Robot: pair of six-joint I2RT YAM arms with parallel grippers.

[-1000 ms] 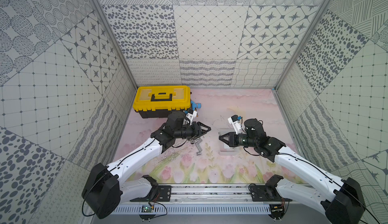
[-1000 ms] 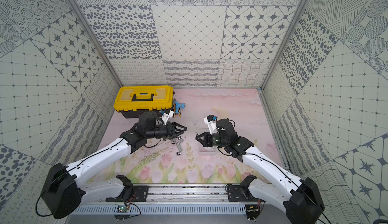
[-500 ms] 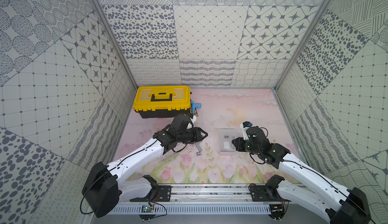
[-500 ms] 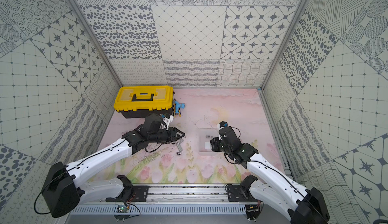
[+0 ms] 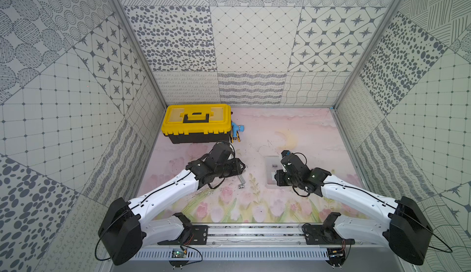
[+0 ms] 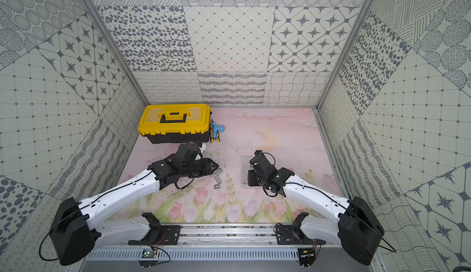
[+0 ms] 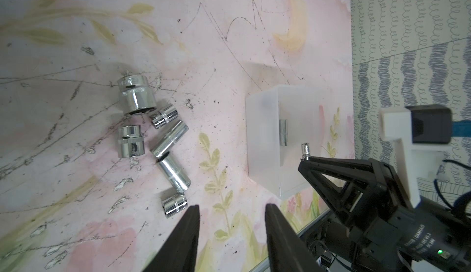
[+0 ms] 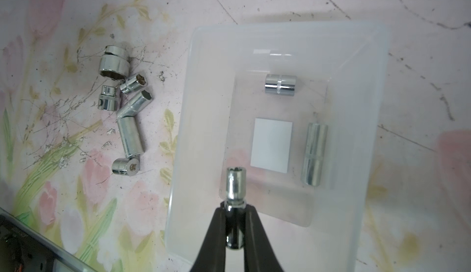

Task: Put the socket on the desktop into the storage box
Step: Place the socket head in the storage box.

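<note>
Change over the last second: the right arm has mainly come down, and the right hand [image 8: 235, 207] now hangs over the storage box [image 8: 204, 105], at the box's near end. The left arm has drawn in and tipped down over the loose sockets [image 8: 127, 110].

Right hand: clamped on a small socket [image 8: 235, 184], gripped by one end, hex mouth pointing away from the jaws. Judgement: carry done, release is next; this would be the third piece in.

Left hand [image 7: 232, 208]: jaws apart, empty, above the worktop [image 5: 305, 130] just beside the smallest of the loose group. Probably lining up the next pick.

The box sits right of the worktop's centre, mid-depth. Six sockets remain to its left, most of them touching.

Materials: the sockets are bright chromed cylinders, mirror-smooth, some stepped; they will likely roll. The box is shallow, frosted translucent plastic with rounded corners and a white patch [image 8: 271, 145] on its floor. Inside lie a short socket [image 8: 279, 85] and a long socket [image 8: 314, 153], on their sides, apart. The worktop is a scuffed pink floral sheet.
</note>
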